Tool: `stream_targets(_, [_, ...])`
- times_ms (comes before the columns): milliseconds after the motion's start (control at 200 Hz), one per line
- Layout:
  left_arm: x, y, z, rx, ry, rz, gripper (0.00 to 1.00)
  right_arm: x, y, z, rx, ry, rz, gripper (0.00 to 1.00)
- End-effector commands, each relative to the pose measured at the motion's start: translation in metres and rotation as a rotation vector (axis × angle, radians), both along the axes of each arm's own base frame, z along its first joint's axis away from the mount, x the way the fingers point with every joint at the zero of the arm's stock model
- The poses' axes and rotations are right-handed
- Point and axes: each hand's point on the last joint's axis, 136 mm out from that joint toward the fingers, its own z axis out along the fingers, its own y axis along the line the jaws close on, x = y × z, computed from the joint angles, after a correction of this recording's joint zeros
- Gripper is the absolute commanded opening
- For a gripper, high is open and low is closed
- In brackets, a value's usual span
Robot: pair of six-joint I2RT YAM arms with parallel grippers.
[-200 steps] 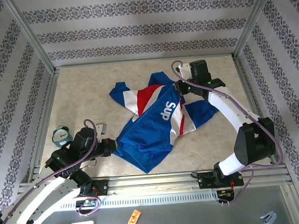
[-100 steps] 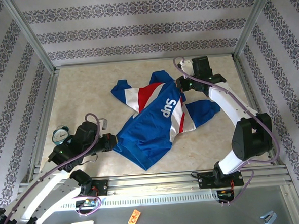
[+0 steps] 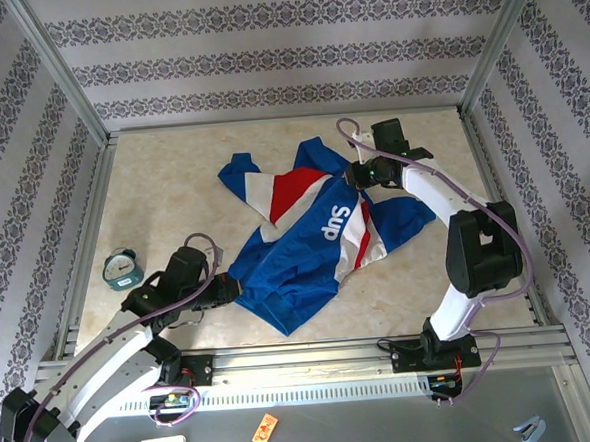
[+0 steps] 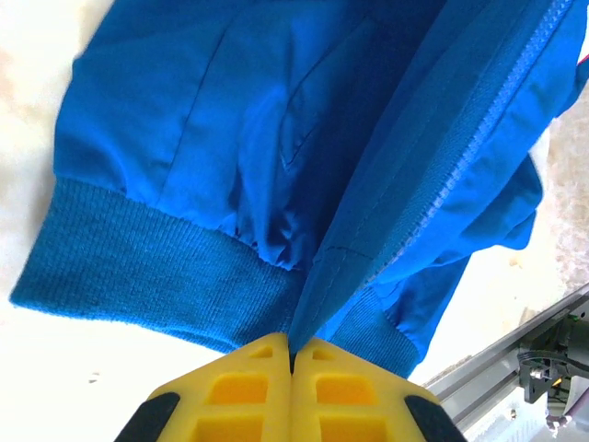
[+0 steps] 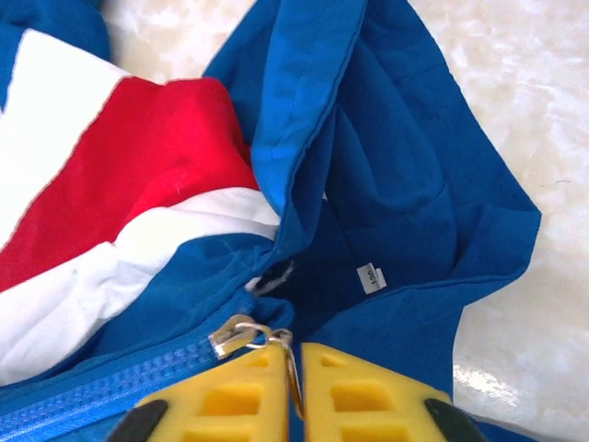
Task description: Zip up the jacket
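Observation:
The blue jacket [image 3: 306, 235] with red and white panels and white lettering lies spread across the middle of the table. My left gripper [image 3: 227, 285] is shut on its bottom hem; in the left wrist view the yellow fingers [image 4: 230, 396] pinch a fold of blue fabric [image 4: 317, 304] beside the zipper line [image 4: 479, 147]. My right gripper [image 3: 357, 174] sits at the collar end. In the right wrist view its fingers [image 5: 368, 396] are shut on the thin metal pull tab [image 5: 291, 364] of the silver zipper slider [image 5: 232, 333], with closed teeth running left of it.
A small teal alarm clock [image 3: 123, 269] stands near the left rail. Metal frame rails [image 3: 383, 351] border the table's front edge. Patterned walls enclose the back and sides. An orange scrap [image 3: 265, 429] lies below the front rail.
The left gripper moved down with the hem in it. The right gripper moved down, and the jacket stretched out between them.

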Motion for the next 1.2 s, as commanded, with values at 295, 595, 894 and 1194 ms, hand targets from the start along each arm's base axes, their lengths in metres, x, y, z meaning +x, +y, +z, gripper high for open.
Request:
stream_targets(295, [0.026, 0.028, 0.044, 0.143, -0.145, 0.065, 0.53, 0.008, -0.033, 0.053, -0.006, -0.175, -0.141, 0.51])
stream_targets(595, [0.077, 0.077, 0.122, 0.405, -0.394, 0.134, 0.75, -0.022, -0.074, 0.097, -0.071, -0.417, -0.308, 0.65])
stream_targets(894, [0.114, 0.126, 0.197, 0.593, -0.8, 0.333, 1.0, -0.049, -0.125, 0.099, -0.168, -0.513, -0.504, 0.96])
stream_targets(1194, [0.139, 0.128, 0.181, 0.698, -0.991, 0.274, 1.0, -0.064, -0.142, 0.077, -0.17, -0.688, -0.561, 0.98])
